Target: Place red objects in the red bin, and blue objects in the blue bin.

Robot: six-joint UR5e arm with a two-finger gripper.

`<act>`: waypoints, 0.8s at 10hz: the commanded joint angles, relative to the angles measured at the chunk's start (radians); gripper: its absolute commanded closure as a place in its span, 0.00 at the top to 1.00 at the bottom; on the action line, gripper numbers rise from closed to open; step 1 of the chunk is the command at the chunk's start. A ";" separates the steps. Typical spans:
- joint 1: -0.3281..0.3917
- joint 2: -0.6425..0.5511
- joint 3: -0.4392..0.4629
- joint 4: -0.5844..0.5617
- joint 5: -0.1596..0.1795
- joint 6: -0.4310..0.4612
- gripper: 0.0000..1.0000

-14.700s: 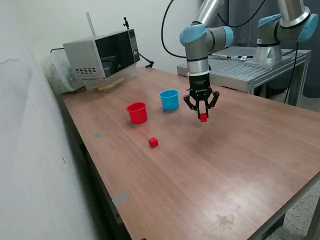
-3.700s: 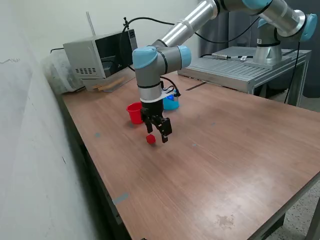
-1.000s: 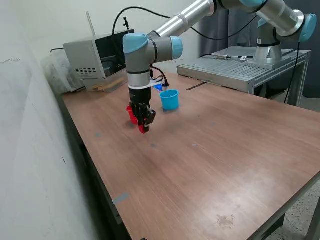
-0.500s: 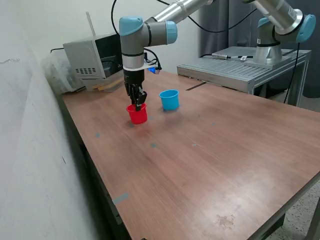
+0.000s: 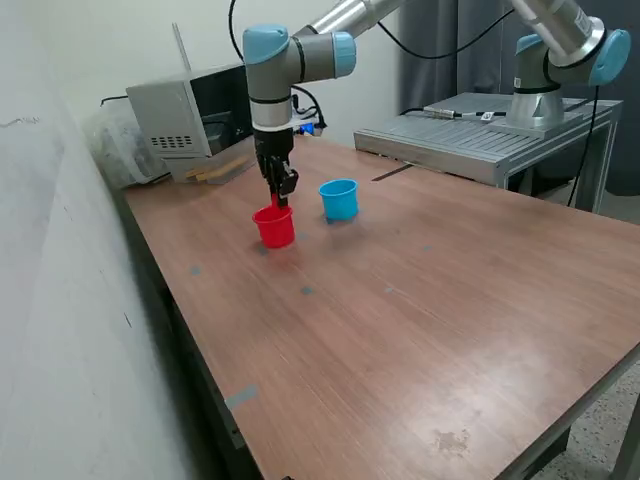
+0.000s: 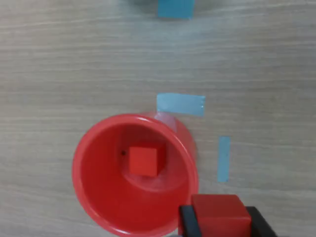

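— Red cubes first: where are they?
— One red cube (image 6: 143, 161) lies flat on the floor of the red cup (image 6: 94, 197), a smooth, glossy plastic cup, round and tapered with a rim lip. A second red cube (image 6: 219, 215), matte and sharp-edged, is clamped between the gripper's (image 6: 219, 222) black fingers (image 6: 186, 223), over the cup's rim.
— And from the exterior view?
— The gripper (image 5: 279, 195) hangs straight down just above the red cup (image 5: 274, 226), a speck of red at its tips. The light blue cup (image 5: 339, 199), same tapered shape, stands just beside it toward the exterior view's right, apart from it.
— The surface?
— A wood-grain table (image 5: 420, 300), smooth with a faint sheen. Pale blue tape strips (image 6: 180, 104) lie flat on it beside the red cup. A grey boxy microwave (image 5: 205, 105) sits at the far end.
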 commanded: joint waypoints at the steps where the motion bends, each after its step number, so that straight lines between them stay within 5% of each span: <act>1: -0.017 -0.016 0.014 -0.003 -0.003 0.000 0.00; 8: -0.109 0.025 -0.051 -0.006 0.002 -0.003 0.00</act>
